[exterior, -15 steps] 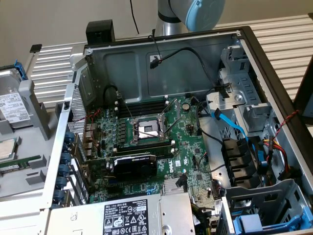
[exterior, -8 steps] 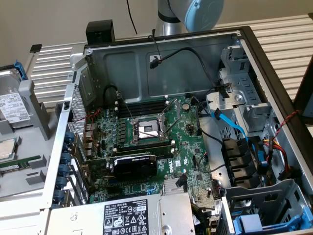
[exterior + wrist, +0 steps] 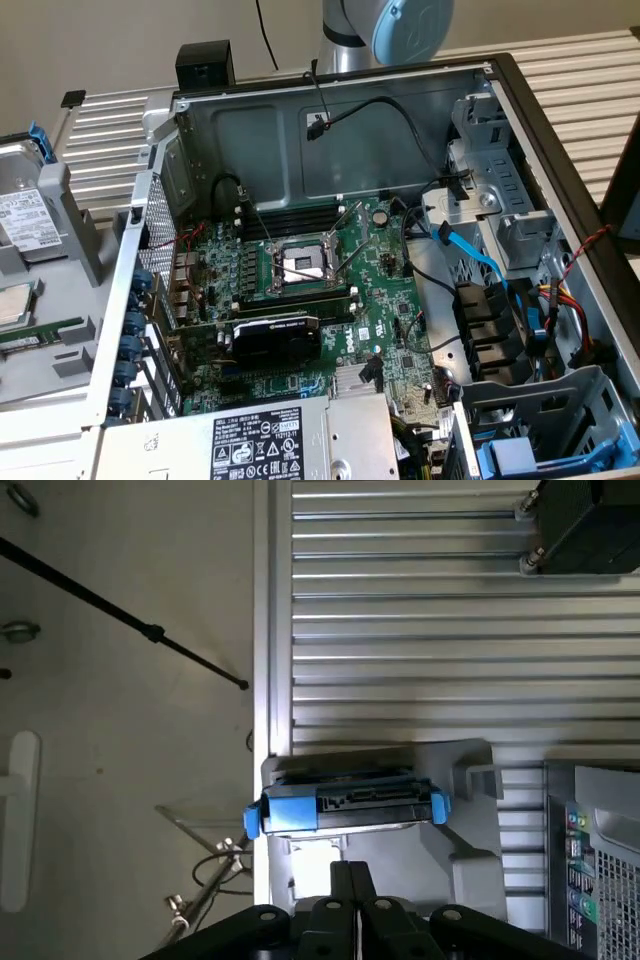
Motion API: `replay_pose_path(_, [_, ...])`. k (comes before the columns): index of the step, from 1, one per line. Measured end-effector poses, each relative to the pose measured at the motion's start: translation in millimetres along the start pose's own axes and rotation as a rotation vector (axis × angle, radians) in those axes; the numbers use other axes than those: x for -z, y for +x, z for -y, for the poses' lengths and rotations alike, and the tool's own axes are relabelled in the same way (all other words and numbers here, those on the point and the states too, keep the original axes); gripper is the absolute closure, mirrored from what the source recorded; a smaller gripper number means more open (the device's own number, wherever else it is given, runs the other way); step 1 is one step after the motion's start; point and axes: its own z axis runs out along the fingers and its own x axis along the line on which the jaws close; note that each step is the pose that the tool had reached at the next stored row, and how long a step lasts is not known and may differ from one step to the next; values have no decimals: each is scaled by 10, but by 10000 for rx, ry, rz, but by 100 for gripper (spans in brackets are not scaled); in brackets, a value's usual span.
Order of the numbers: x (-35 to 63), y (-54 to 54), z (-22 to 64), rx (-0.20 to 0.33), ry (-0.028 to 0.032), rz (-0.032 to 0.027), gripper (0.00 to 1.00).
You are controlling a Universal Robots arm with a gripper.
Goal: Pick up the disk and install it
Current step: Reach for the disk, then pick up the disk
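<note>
The disk (image 3: pixel 345 810) is seen edge-on from above: a silver-grey drive clipped in a blue carrier with tabs at both ends. It stands upright in a grey holder (image 3: pixel 450 860) on the slatted table. My gripper (image 3: pixel 350 872) hangs above it with both fingers (image 3: pixel 362 900) pressed together and nothing between them. In the exterior view the disk (image 3: pixel 20 215) shows its white label at the far left, outside the computer case, with a blue tab (image 3: pixel 40 142) on top. A blue-capped joint of the arm (image 3: pixel 405 25) stands behind the case.
The open computer case (image 3: pixel 500 70) holds the motherboard (image 3: pixel 300 265), a silver power supply (image 3: pixel 270 440) and a drive cage (image 3: pixel 490 200) with blue cable on the exterior view's right. A CPU chip (image 3: pixel 10 305) lies left. A black block (image 3: pixel 590 525) stands on the slats.
</note>
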Motion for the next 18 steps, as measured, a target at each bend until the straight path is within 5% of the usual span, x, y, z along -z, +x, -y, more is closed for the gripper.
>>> replay_pose_path(5, [-4,62,-99,38,2,3,89])
replay_pose_path(18, [-5,113,-110,445,-97,-4,89])
